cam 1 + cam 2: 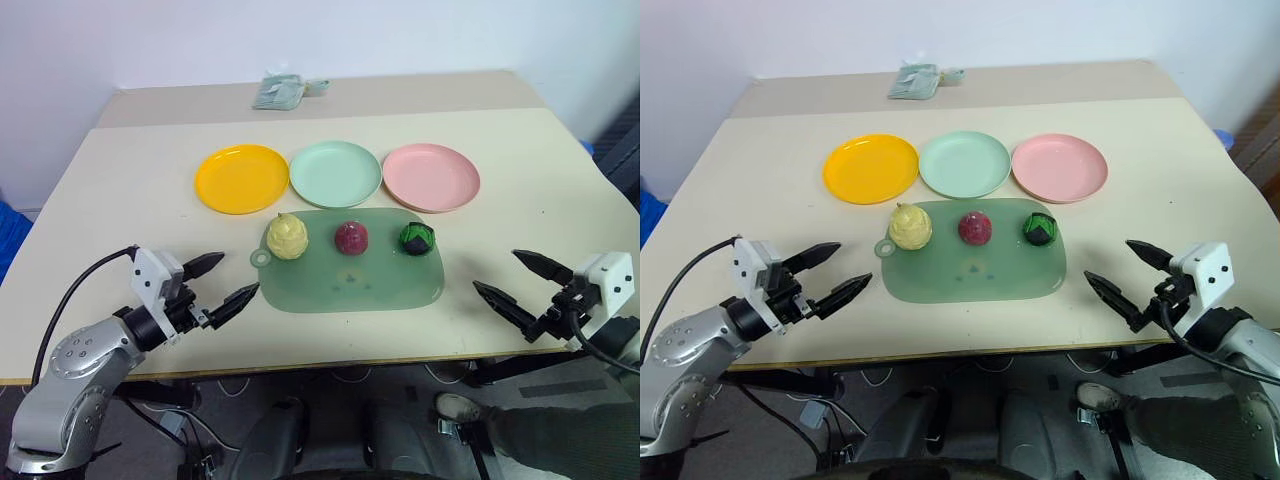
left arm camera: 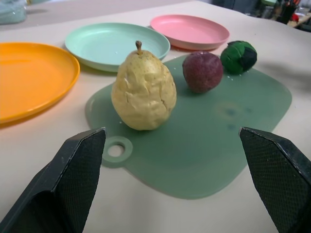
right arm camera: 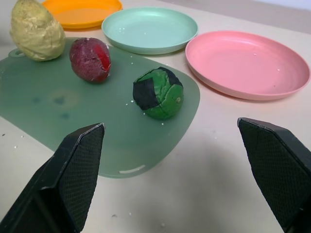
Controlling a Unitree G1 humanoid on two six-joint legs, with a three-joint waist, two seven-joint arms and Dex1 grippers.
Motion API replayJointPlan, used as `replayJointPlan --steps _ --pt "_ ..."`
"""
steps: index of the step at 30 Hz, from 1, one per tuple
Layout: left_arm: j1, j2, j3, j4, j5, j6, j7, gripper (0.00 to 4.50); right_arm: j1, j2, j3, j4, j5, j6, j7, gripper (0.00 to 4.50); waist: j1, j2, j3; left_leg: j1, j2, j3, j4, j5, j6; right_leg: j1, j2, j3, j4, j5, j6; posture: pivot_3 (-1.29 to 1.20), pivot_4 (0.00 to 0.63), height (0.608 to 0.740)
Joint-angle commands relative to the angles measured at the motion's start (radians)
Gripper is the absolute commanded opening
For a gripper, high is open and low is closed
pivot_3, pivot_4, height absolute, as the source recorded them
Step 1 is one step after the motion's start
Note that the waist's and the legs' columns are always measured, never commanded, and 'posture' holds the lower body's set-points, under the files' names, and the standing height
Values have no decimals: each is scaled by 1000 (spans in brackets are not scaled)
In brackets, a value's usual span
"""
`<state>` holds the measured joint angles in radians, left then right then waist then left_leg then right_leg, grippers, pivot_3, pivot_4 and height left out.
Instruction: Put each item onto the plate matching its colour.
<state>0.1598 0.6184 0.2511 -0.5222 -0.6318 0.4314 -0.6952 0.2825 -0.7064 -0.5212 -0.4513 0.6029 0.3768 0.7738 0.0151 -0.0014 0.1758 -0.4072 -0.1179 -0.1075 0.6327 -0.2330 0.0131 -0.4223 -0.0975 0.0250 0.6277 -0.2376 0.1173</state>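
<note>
Both hands are spread and carry nothing: the left hand (image 1: 214, 284) near the surface's front edge on its left, the right hand (image 1: 512, 280) on its right. The pale yellow lumpy toy pear (image 1: 287, 237), maroon round toy fruit (image 1: 351, 238) and green-and-black round toy (image 1: 417, 238) stand in a row on the translucent green mat (image 1: 350, 280). Behind it lie the orange-yellow round plastic plate (image 1: 241, 178), mint green plate (image 1: 335, 173) and pink plate (image 1: 431, 177).

Likely risks: the round toys rolling off when nudged, the mat sliding, the maroon fruit landing on the neighbouring mint plate. No readable writing anywhere.
</note>
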Motion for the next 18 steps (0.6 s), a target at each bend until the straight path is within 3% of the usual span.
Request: replayJointPlan --steps 1,18 --pt "5 6 29 -38 -15 -1 2 4500 5 -16 -42 -24 8 -10 13 4477 0 0 0 0 0 0 0 0 0 0 0 0 0 0 0 0 150 740" --pt "-64 -61 -5 -5 -39 20 72 4500 -85 3 68 -35 -2 -29 15 4477 2 0 0 0 0 0 0 0 0 0 0 0 0 0 0 0 150 740"
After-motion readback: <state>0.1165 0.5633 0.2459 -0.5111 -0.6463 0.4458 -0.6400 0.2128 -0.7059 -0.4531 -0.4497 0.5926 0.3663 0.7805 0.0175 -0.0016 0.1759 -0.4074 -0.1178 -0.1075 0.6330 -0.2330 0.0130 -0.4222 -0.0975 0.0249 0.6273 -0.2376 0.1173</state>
